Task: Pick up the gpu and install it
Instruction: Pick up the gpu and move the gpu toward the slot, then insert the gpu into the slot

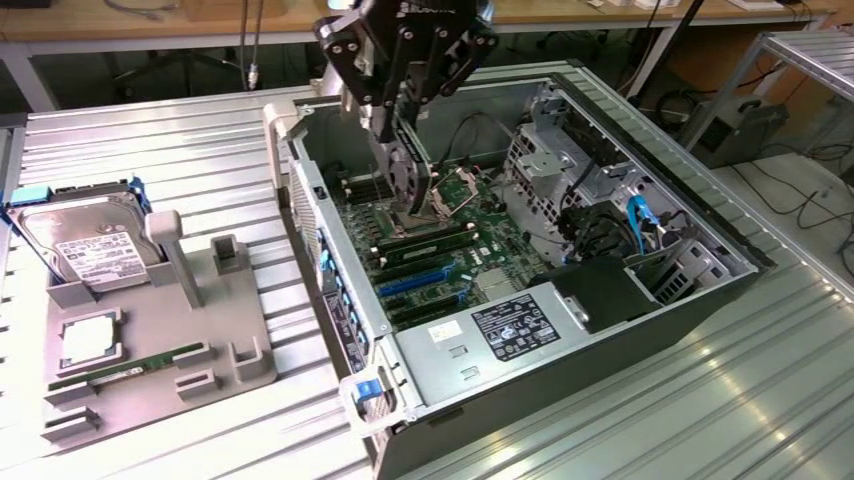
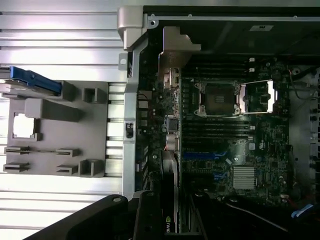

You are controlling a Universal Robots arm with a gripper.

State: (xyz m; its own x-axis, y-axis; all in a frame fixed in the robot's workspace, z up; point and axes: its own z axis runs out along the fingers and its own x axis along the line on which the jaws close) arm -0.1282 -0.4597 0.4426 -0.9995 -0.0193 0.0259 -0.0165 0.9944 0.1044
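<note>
The gpu (image 1: 407, 175) is a thin dark card hanging edge-down above the open computer case (image 1: 667, 200), high over the motherboard near the CPU socket (image 1: 438, 205). My gripper (image 1: 396, 130) reaches in from above and is shut on the card's upper edge. In the wrist view the gpu (image 2: 167, 222) shows edge-on with a green logo, clamped between the black fingers (image 2: 145, 215). The blue expansion slots (image 1: 416, 282) lie nearer the case's back end, apart from the card; the blue expansion slots (image 2: 205, 156) are bare.
A grey parts fixture (image 1: 200, 330) lies at the exterior view's left of the case, carrying a hard drive (image 1: 83, 245), a processor chip (image 1: 87, 340) and a green memory stick (image 1: 127, 365). The case's drive cage (image 1: 567, 150), cables (image 1: 641, 225) and power supply (image 1: 514, 330) crowd its other side.
</note>
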